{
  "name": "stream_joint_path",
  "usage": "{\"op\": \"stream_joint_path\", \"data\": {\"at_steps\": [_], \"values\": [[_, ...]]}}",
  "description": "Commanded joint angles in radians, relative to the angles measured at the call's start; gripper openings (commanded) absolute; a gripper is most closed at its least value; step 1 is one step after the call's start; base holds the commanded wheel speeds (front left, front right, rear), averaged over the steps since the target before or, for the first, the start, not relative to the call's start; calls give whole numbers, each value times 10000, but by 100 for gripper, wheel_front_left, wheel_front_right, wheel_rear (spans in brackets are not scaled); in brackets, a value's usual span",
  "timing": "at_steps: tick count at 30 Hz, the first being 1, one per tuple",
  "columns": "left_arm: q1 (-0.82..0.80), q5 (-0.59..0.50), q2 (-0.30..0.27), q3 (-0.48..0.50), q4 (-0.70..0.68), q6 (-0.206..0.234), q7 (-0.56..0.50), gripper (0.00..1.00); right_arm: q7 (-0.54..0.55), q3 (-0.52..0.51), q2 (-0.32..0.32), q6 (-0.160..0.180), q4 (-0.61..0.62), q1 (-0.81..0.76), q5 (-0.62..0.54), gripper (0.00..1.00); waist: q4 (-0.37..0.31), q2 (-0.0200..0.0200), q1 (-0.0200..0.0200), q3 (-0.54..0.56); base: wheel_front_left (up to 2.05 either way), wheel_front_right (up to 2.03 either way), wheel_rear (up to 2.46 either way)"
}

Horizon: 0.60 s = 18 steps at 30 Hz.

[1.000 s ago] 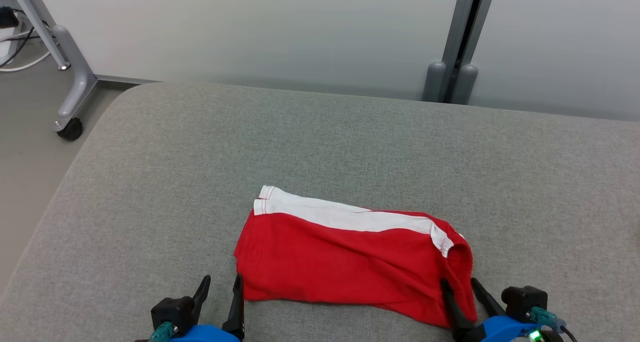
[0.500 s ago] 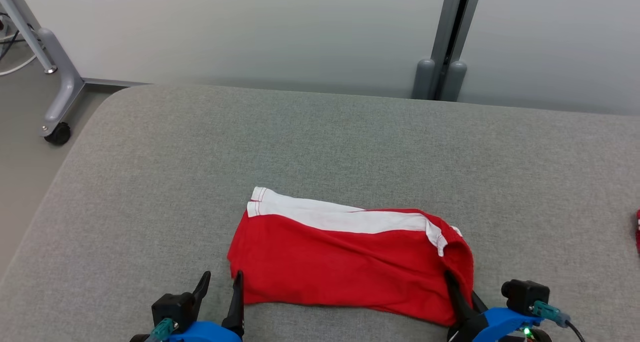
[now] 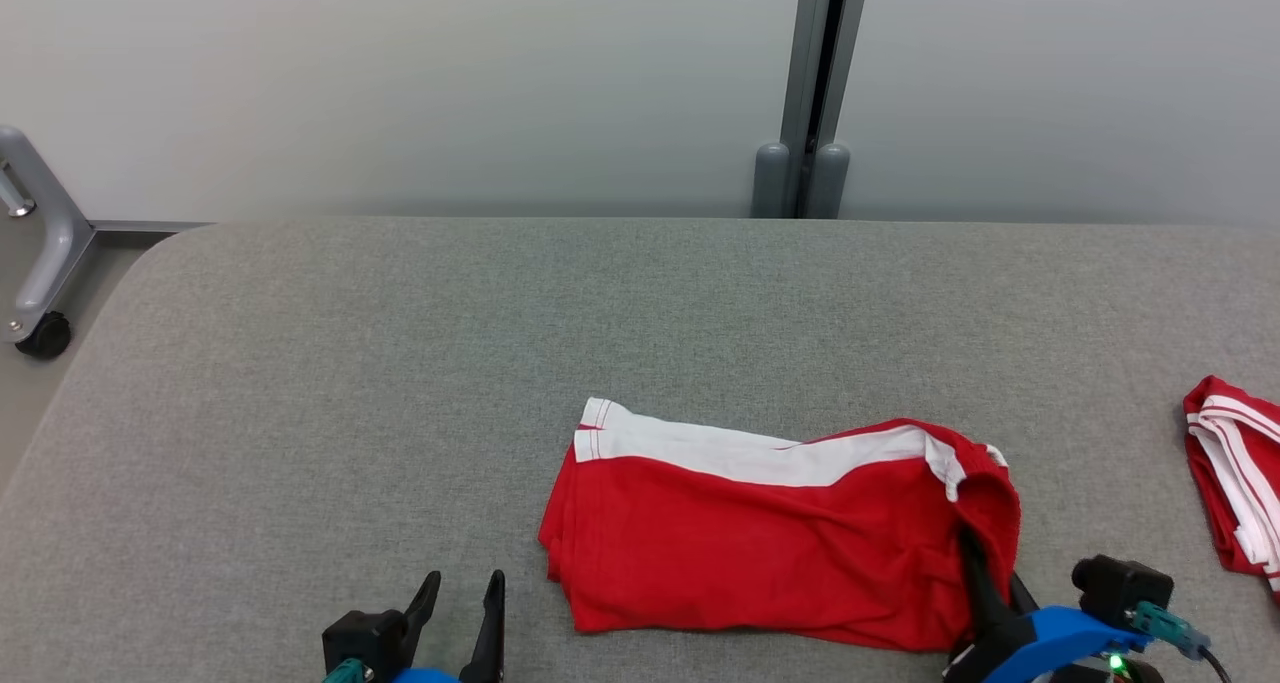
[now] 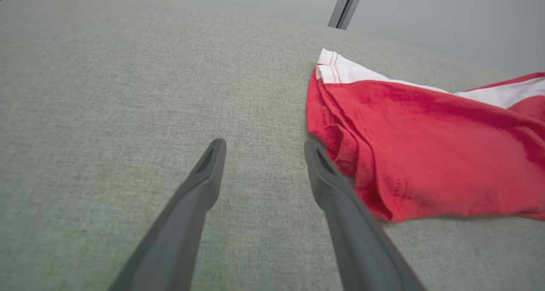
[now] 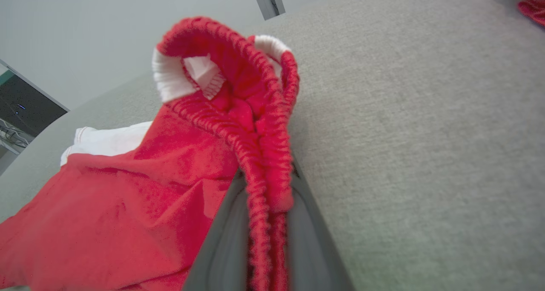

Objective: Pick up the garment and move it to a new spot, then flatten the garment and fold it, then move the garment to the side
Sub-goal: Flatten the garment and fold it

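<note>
Soft, light garment (image 3: 780,533) by the surface's (image 3: 400,363) near edge likely drapes; right gripper (image 3: 990,588) clamps its sturdy waistband (image 5: 264,154), left gripper (image 3: 463,578) gapes empty

garment (image 3: 760,543) front-centre on table (image 3: 350,383) | second garment (image 3: 1225,463) at right edge | post (image 3: 815,83) behind

Light is even and diffuse throughout; no single source can be made out. The tabletop (image 3: 300,383) is lit flatly, and no glare is seen on it. A thin, soft shadow is cast under the near edge of the garment (image 3: 760,543). The wall (image 3: 400,83) is shaded slightly darker toward its base. In both wrist views the jaws are blurred close to the lens, and lines are bowed at the edges. The head view is sharp across.
</note>
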<state>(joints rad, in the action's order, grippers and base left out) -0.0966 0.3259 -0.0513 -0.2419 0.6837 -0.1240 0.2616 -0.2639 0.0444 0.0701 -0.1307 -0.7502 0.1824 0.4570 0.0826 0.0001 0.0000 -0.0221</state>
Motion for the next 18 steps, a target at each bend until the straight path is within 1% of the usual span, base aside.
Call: {"op": "stream_joint_path", "data": {"at_steps": [1,5,9,13,18], "values": [[-74,68,-4,-76,47,-58,45,100,1,299,-69,0,227,205,225,0,3,-1,0,8,0,0,0],[-87,282,1,-407,105,-76,43,100,1,1451,-140,-2,1025,409,653,0,202,-1,0,41,0,0,0],[-175,478,1,-694,115,-84,45,100,1,2424,-163,0,1596,487,1010,0,689,-1,0,87,0,0,0],[-248,536,3,-844,128,-56,43,100,-1,3189,-176,0,1611,786,1093,0,1356,-1,0,72,0,0,0],[-267,595,5,-976,169,-29,43,100,1,3784,-179,0,1221,1247,1028,0,2175,-1,0,-57,0,0,0]]}}
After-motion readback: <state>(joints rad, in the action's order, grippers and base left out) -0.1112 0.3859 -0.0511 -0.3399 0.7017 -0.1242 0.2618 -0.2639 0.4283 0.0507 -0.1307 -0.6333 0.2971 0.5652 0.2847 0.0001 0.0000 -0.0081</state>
